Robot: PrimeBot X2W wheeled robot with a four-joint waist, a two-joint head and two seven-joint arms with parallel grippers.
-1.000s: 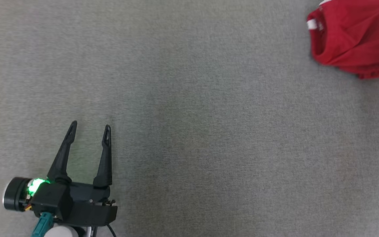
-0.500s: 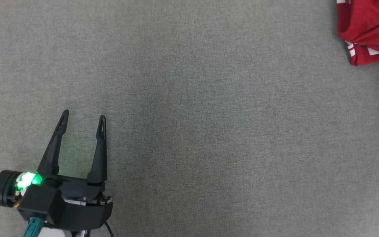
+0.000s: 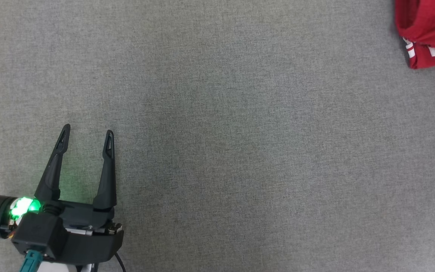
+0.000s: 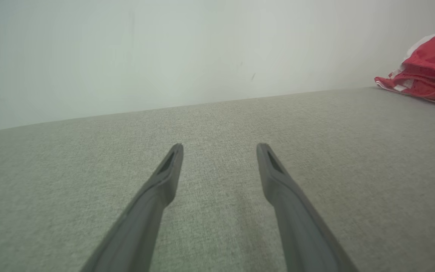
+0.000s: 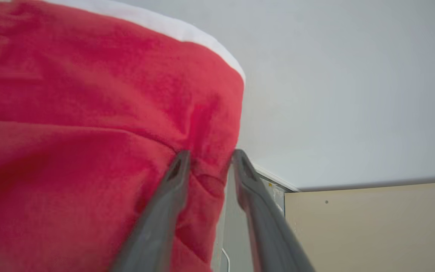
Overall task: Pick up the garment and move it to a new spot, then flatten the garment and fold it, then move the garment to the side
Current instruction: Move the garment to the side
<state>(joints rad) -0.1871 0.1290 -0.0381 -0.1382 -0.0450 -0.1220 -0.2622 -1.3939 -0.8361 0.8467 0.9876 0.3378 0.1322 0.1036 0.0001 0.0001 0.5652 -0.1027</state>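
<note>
At the base of the scene, grey surface: a broad woven plane, bare across its middle, likely the room kept for flattening and folding.
Garment: a bunched red heap with white trim at the far right corner of the head view, well apart from the left gripper. I judge it is at the moving step.
Left gripper: fingers spread wide and empty, low over the surface at near left, probably waiting for the flattening.
Right gripper: fingers partly apart with a red fold between the tips. Whether they pinch it or merely straddle it, I cannot tell.
Cut off: most of the garment runs past the head view's edge, and its logo and label cannot be made out.
</note>
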